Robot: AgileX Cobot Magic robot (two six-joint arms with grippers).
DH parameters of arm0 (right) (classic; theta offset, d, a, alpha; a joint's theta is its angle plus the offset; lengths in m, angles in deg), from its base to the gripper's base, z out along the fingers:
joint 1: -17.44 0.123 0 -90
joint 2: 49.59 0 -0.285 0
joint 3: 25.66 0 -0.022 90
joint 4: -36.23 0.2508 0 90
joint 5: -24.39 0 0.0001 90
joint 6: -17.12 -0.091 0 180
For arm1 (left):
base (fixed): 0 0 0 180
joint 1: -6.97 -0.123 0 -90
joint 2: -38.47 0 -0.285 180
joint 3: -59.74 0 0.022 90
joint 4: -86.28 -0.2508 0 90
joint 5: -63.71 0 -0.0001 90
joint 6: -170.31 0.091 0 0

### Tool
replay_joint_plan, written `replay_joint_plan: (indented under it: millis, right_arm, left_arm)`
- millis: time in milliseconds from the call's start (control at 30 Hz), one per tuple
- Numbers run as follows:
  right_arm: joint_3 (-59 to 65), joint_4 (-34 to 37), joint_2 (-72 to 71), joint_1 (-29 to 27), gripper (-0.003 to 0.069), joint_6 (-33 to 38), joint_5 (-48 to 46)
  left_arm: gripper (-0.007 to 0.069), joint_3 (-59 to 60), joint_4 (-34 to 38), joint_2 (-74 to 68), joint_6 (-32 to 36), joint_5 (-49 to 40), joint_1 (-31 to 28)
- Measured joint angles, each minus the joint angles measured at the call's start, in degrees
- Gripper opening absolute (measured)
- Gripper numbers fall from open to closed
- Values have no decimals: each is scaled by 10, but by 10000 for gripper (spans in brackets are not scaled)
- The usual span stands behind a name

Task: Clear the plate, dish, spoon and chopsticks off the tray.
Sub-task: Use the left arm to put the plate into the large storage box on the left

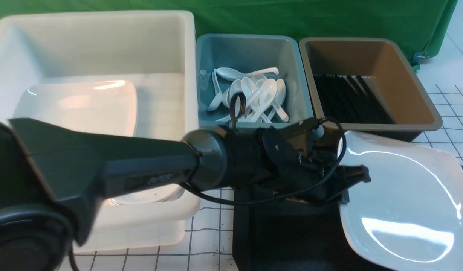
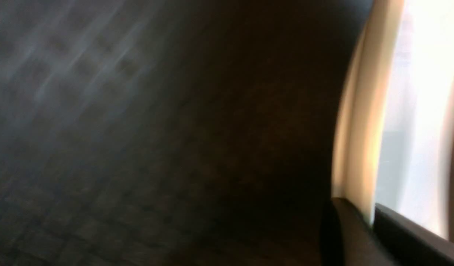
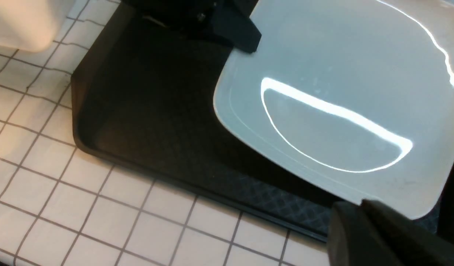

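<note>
The large white plate (image 1: 401, 203) hangs tilted over the black tray (image 1: 284, 237). My left gripper (image 1: 352, 188) reaches in from the left and is shut on the plate's left rim; in the left wrist view the rim (image 2: 354, 147) sits pinched between the two fingers (image 2: 372, 210). My right gripper (image 3: 359, 205) is shut and empty, clear of the plate, and is out of the front view. The tray's textured floor (image 3: 149, 111) under the plate is bare. No dish, spoon or chopsticks show on the tray.
To the left of the tray and behind it stand three bins: a big white one (image 1: 103, 49) holding white plates, a teal one (image 1: 250, 56) with several white spoons, and a brown one (image 1: 367, 64) with black chopsticks. The white table has a grid (image 3: 45, 177).
</note>
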Motion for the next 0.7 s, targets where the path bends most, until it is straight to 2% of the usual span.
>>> replay_joint_plan:
  millis: [200, 500, 700]
  right_arm:
    - [0, 0, 0, 0, 50, 0, 0]
    - [0, 0, 0, 0, 52, 1, 1]
    - [0, 0, 0, 0, 62, 1, 1]
  left_arm:
    - [28, 1, -66, 96, 12, -2, 1]
    - [28, 1, -82, 184, 12, -20, -15]
    - [28, 1, -86, 228, 12, -49, -66]
